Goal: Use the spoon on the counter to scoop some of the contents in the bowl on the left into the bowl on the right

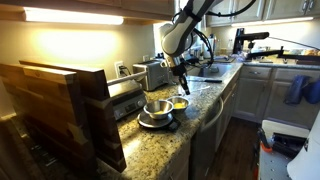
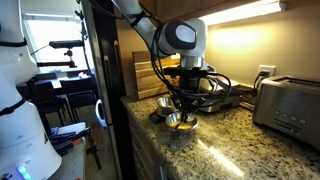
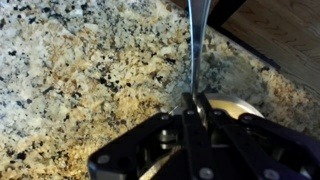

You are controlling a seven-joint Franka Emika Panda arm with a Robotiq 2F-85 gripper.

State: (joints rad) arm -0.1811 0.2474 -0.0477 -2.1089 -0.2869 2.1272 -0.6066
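Pincer [image 3: 192,103] clamped shut on the thin spoon [image 3: 195,45] handle, hanging over the speckled granite tabletop [image 3: 80,70], a bowl [image 3: 238,106] just beside.

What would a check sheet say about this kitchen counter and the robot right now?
Surface: speckled granite counter, rounded edge.
Job's things: two silver bowls close together below the arm; spoon held over the counter.
Clutter: toaster; wooden boards.
Fingers: shut on the spoon's thin handle.
Cables: black cables looped beside the wrist.
Surroundings: grey cabinets, blue cloth, wooden floor.
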